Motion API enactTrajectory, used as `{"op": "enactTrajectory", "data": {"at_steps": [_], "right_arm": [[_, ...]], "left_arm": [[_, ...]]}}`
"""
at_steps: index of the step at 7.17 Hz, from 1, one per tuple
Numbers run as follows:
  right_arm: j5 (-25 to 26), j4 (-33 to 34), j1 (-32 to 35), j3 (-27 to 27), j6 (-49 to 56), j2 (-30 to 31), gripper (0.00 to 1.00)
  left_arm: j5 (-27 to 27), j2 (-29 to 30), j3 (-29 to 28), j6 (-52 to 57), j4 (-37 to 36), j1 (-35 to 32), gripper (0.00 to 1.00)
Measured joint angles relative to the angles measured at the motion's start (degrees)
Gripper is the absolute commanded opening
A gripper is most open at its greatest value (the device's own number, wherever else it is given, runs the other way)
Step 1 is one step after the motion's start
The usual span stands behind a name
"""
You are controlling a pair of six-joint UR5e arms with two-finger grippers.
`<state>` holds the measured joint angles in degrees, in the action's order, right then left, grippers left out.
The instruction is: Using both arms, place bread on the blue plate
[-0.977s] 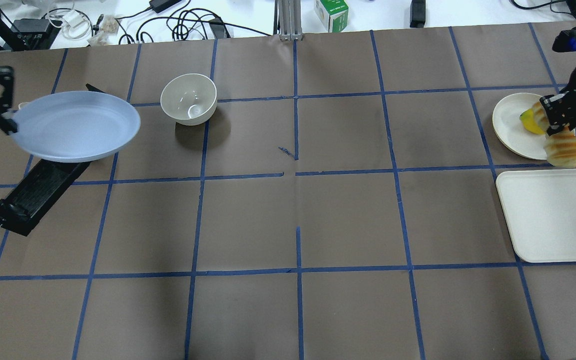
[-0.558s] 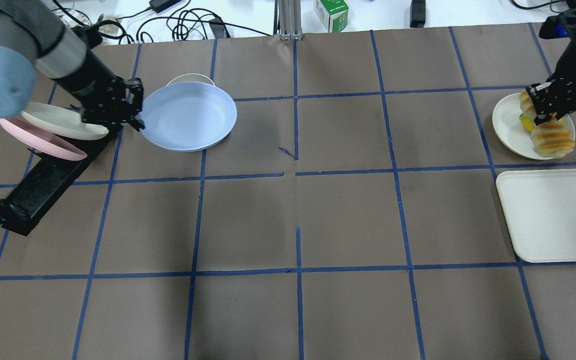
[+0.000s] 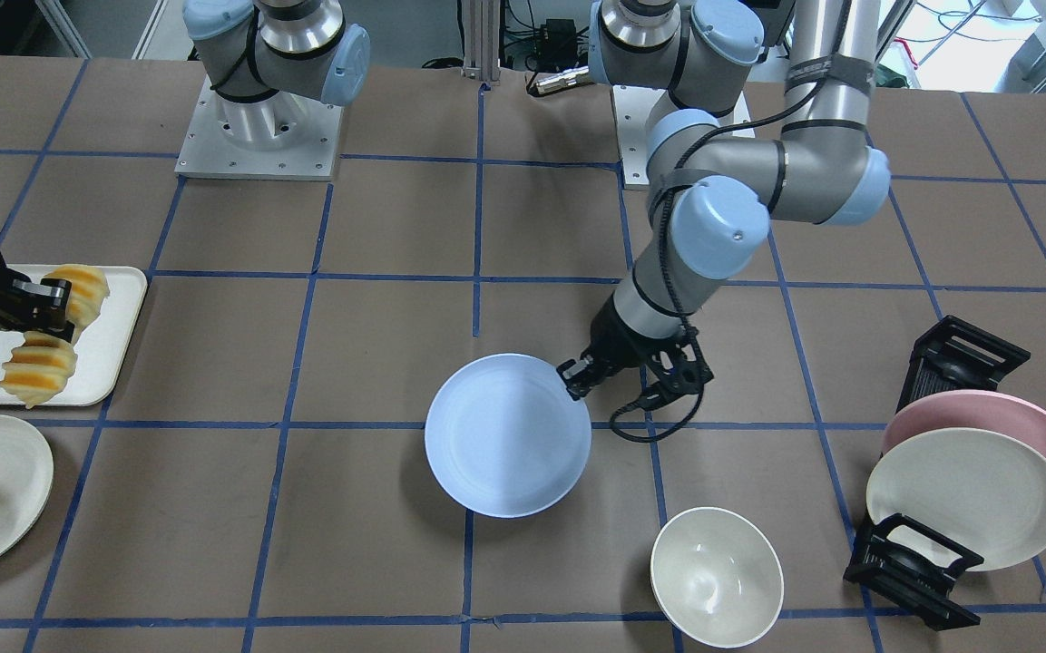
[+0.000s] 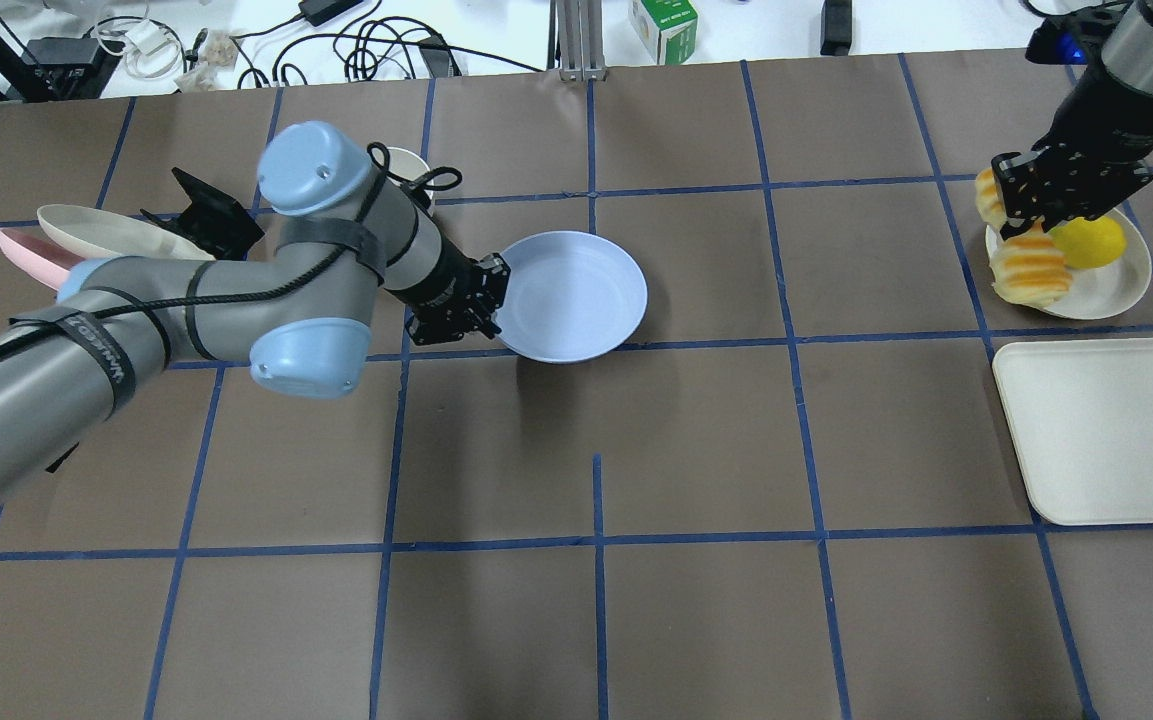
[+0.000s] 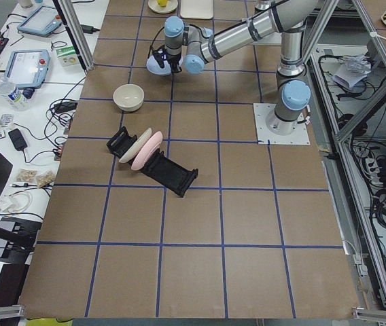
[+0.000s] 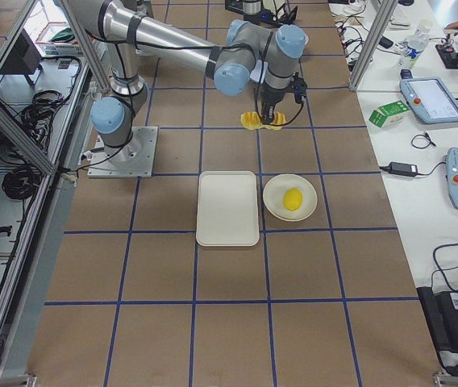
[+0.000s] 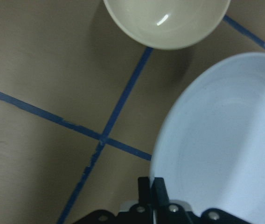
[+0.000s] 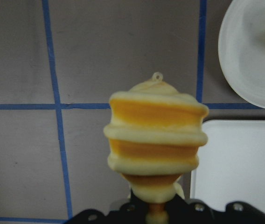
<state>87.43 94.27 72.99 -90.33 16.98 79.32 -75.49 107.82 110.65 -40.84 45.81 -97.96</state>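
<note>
Left gripper (image 4: 494, 300), pinching the plate (image 4: 576, 290), has carried it centreward; right gripper (image 4: 1014, 225), clutching bread (image 4: 1033, 275), can now approach

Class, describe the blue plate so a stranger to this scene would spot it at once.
Start at the brown table with its blue tape grid and look near the middle. There the left end effector grips the rim of a round, shallow blue plate. Unlike the pink plate and cream plate propped in the black rack, it is pale blue.
</note>
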Motion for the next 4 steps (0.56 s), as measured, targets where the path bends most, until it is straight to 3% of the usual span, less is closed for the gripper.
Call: {"op": "enactTrajectory", "data": {"at_steps": [1,4], "right_arm": [[-2.3,0.2,2.3,0.0,-2.7,-0.5,0.0],[-5.4,1.2,9.8,-0.5,-11.6,-2.1,0.0]], "left_arm": [[0.0,1.0,0.7,-1.1,-1.6,-1.3,0.37],[-0.1,1.6,0.6,-1.6,-2.7,-2.1,0.54]]}}
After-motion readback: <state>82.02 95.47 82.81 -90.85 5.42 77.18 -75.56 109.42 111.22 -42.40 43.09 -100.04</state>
